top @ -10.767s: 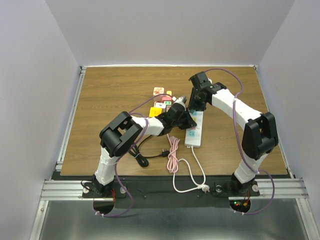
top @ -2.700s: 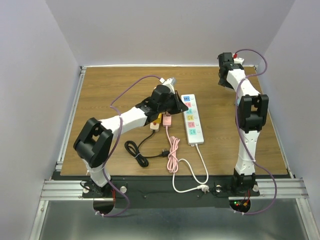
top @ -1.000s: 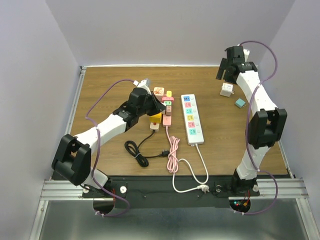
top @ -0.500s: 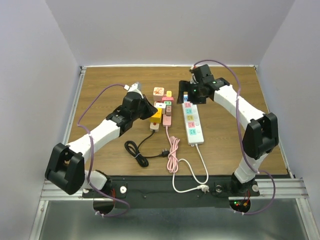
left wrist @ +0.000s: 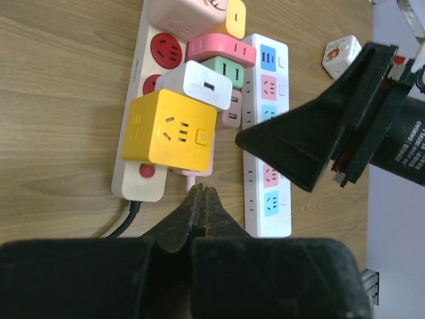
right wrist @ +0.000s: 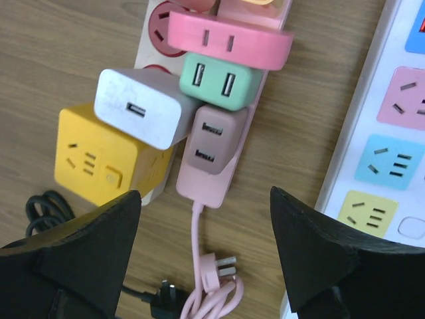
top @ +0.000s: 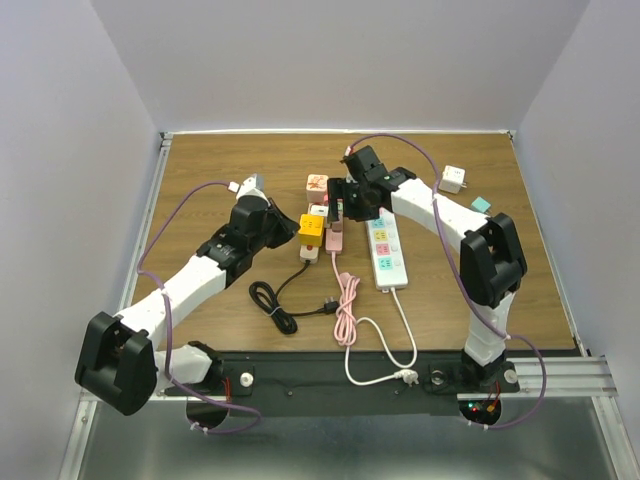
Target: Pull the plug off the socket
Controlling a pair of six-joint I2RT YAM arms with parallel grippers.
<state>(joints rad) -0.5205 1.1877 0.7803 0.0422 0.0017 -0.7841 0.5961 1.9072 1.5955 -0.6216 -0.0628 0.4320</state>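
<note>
Several plugs crowd a beige strip point(left wrist: 136, 179) and a pink strip point(right wrist: 209, 183): a yellow cube point(top: 311, 229) point(left wrist: 174, 131) point(right wrist: 93, 159), a white adapter point(right wrist: 139, 109), a green one point(right wrist: 219, 81), a wide pink one point(right wrist: 229, 41) and a mauve one point(right wrist: 216, 139). My right gripper point(top: 340, 207) point(right wrist: 202, 246) hovers open over the pink strip's near end, with nothing between its fingers. My left gripper point(top: 284, 222) point(left wrist: 201, 193) is shut and empty, just left of the yellow cube.
A white strip with coloured sockets point(top: 385, 245) lies right of the pink one. A loose white adapter point(top: 453, 179) and a teal piece point(top: 480, 204) sit at the far right. A black cord point(top: 275, 305), pink cable point(top: 347, 305) and white cable point(top: 395, 345) lie nearer the bases.
My right arm swung from the far right corner over to the strips, and its jaws narrowed a little. The left arm drew back to the left, staying shut.
</note>
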